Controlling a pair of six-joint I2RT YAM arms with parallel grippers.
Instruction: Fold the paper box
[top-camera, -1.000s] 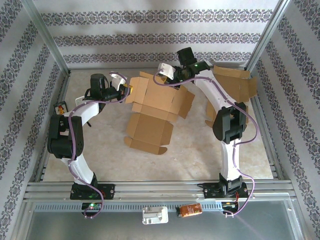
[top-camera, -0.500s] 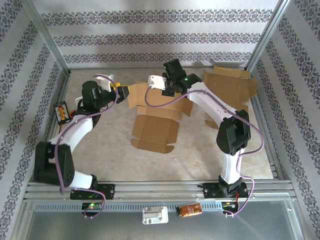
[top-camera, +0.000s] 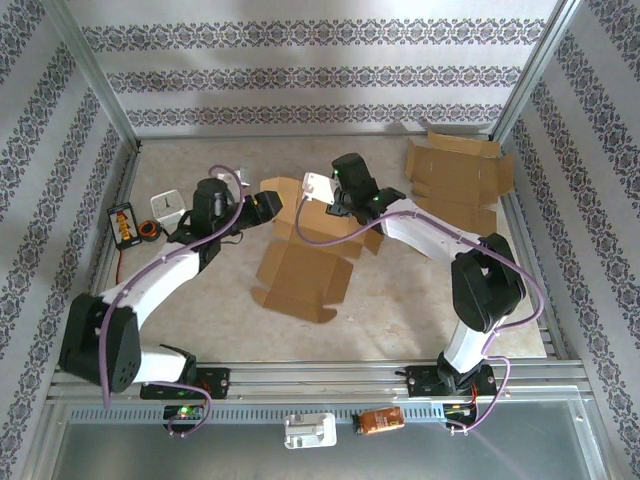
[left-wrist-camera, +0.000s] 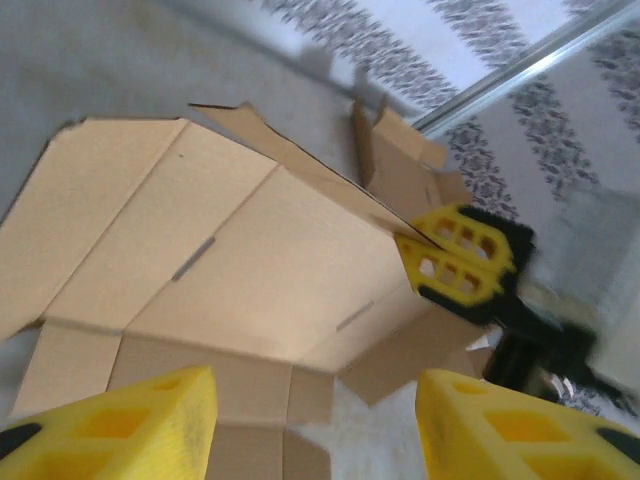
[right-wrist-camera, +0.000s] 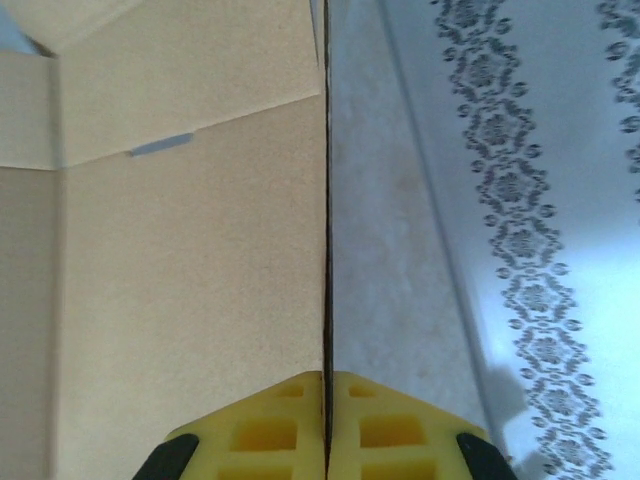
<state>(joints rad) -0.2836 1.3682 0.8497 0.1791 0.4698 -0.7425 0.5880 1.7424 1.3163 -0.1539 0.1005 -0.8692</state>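
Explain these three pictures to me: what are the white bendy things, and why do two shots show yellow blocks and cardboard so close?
The white bendy things are robot arms, a left arm and a right arm, bolted to the near edge of a table. Each ends in a two-finger gripper with yellow fingers. The wide picture comes from a fixed camera above and behind them. The close-ups come from a small camera on each wrist, looking along its own fingers. An unfolded cardboard box lies mid-table; a second cardboard sheet lies at the back right. The right gripper is pinched shut on an edge of the middle box. The left gripper is open, fingers apart, facing that box.
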